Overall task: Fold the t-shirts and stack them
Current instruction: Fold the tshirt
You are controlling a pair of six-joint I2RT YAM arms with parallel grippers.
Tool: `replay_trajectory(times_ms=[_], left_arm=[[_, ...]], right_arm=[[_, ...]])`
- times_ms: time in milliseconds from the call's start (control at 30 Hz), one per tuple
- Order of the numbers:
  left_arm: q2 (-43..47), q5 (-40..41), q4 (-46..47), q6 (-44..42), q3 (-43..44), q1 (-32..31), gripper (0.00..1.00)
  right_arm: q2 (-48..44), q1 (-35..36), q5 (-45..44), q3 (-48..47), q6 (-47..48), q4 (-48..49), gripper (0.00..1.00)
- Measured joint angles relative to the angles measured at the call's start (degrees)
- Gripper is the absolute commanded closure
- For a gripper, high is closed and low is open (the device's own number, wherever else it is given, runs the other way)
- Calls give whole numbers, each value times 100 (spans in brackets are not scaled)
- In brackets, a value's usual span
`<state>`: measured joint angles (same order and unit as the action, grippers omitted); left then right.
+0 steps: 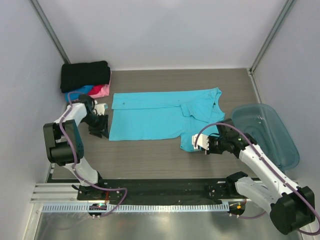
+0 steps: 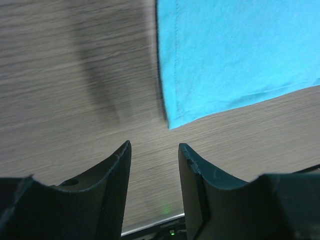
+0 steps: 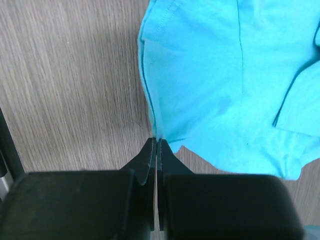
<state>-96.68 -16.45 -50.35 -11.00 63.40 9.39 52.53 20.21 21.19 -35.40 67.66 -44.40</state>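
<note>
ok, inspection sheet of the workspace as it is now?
Surface: wood-grain table, flat.
Job's things: turquoise shirt spread mid-table, partly folded; black shirt atop blue shirt and pink shirt, folded, far left corner.
Clutter: teal tub at right, looks empty.
Grippers: left gripper open, just short of the turquoise shirt's corner; right gripper shut on its near edge.
Cables: purple cable looped along each arm.
Surroundings: white walls; black rail at near edge.
</note>
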Motion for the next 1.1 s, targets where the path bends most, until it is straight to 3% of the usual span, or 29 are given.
replay_trajectory(times_ms=[233, 467, 667, 1000, 1100], left_arm=[[-809, -321, -125, 120, 391, -2, 57], [-868, -337, -175, 168, 393, -2, 59], [-960, -448, -188, 186, 391, -2, 69], [-1067, -621, -352, 199, 404, -9, 70], [-1152, -682, -448, 208, 474, -42, 79]], right_arm=[[-2, 0, -177, -9, -378, -7, 99], [-4, 0, -256, -11, -564, 11, 99], [-2, 0, -284, -9, -662, 92, 99], [-2, 0, -339, 20, -776, 249, 99], [-2, 0, -369, 39, -835, 282, 99]])
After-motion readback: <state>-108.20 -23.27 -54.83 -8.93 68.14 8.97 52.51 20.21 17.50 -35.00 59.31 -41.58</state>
